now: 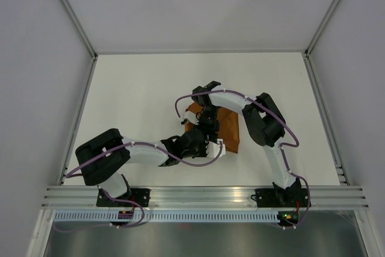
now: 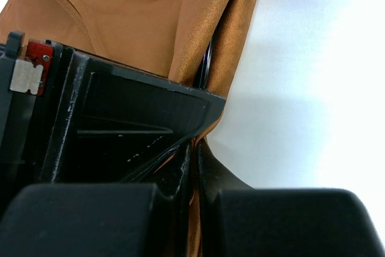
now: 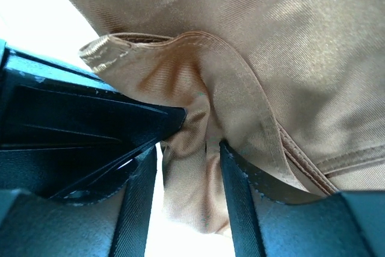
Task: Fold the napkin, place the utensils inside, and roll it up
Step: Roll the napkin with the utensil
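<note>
The rust-brown napkin [image 1: 228, 128] lies bunched at the table's middle, with both grippers meeting over its left side. My left gripper [image 1: 212, 144] reaches in from the left. In the left wrist view its jaws [image 2: 195, 170] are shut on a thin fold of the napkin [image 2: 120, 16]. My right gripper [image 1: 207, 124] comes down from above. In the right wrist view its jaws [image 3: 187, 148] stand apart around a hanging bunch of the napkin [image 3: 240, 22], with light showing between the cloth and the left finger [image 3: 139, 197]. The utensils are mostly hidden, with a dark, shiny bit showing in the napkin's fold.
The white table [image 1: 138, 94] is walled by grey panels on three sides. An aluminium rail [image 1: 198, 195] carrying both arm bases runs along the near edge. The right arm's purple cable [image 1: 180, 103] loops beside the napkin.
</note>
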Controlling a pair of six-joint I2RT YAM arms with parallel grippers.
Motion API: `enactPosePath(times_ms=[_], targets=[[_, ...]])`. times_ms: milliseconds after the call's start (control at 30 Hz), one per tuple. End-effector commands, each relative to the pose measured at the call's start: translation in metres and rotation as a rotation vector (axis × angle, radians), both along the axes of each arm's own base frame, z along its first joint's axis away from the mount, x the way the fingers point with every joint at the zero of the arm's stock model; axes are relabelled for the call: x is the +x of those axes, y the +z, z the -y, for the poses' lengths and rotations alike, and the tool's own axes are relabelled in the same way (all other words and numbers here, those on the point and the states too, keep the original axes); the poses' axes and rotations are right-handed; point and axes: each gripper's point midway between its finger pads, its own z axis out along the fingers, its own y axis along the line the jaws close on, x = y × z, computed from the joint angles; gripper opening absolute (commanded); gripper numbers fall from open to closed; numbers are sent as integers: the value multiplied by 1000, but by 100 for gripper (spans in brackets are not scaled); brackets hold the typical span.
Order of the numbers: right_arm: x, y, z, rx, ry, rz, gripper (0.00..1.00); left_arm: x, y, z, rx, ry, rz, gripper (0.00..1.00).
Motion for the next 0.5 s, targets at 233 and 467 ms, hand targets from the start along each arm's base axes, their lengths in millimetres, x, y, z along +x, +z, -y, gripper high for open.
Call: enactPosePath(times_ms=[233, 467], targets=[[75, -17, 8, 5, -26, 298, 61, -4, -5, 2, -4, 13, -86, 2], [84, -4, 15, 31, -76, 323, 64, -5, -5, 3, -6, 8, -96, 2]])
